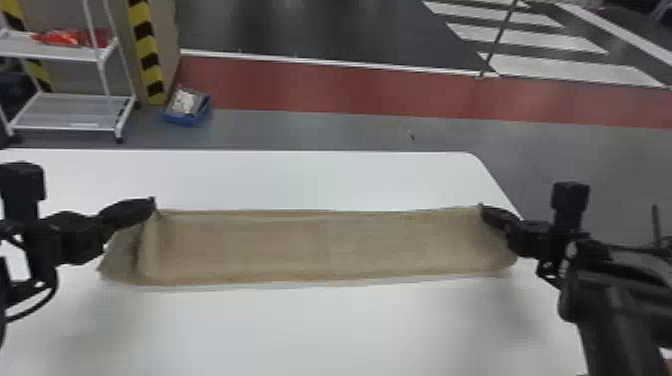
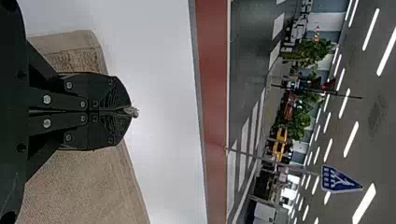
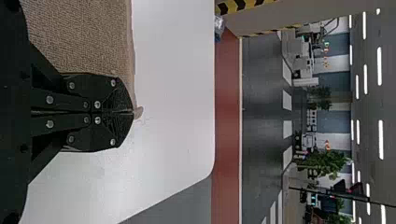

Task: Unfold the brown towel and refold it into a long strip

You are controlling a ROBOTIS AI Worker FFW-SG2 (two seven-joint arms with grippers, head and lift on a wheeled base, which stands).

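Head view: we are looking from the robot's head, forward and down over the white, round-cornered table [image 1: 320,175] to the dull red floor band [image 1: 325,87], from farther back than either wrist.
Left wrist view: we are peering from close behind the flat-fingered black left gripper [image 1: 151,205], facing outward across the table to long white ceiling lights [image 2: 350,139], the room lying sideways.
Right wrist view: we are peering from close behind the flat-fingered black right gripper [image 1: 485,212], facing outward too, again sideways.
Table and floor band: we are seeing both in all three.
Yellow-and-black striped pillar [image 1: 145,55]: we are catching it in the head and right wrist views.
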